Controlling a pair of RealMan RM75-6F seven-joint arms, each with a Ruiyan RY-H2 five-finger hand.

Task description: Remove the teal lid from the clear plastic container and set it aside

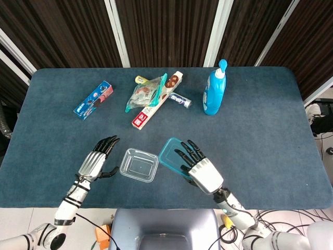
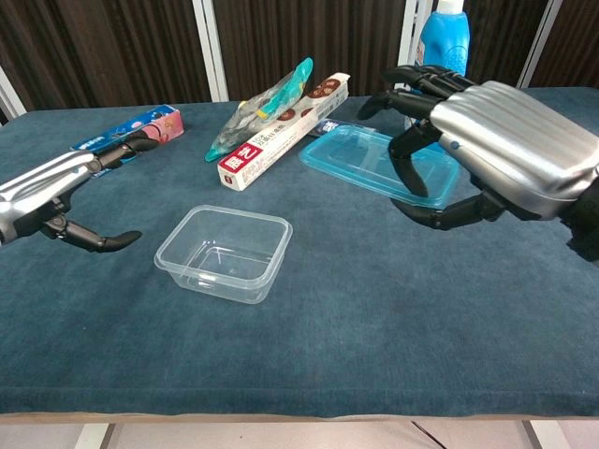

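Scene: A dark blue surface (image 1: 260,135) seen from above and from chest height, with two metal robot hands near its front edge.
Right hand: The right hand (image 2: 487,140) holds the teal lid (image 2: 374,161), fingers curled over its top and thumb beneath one end. The lid is clear of the surface and tilted.
Left hand: The left hand (image 2: 61,192) is empty, fingers spread apart, hovering left of the container and not touching it.
Container: The clear plastic container (image 2: 225,253) sits uncovered and upright near the front edge, between the two hands and apart from both.
Other things: A cookie box (image 1: 94,99), a snack bag (image 1: 145,92) lying across a long carton (image 1: 156,101), and a blue bottle (image 1: 214,94) stand along the far side.
Step in hand: The lid looks free of the container, so what likely remains is setting it down.
Doing it well: Level the lid first, then lower it onto bare surface right of the container, well short of the bottle. Let it rest flat before the fingers loosen, or the far edge may tip or slide.
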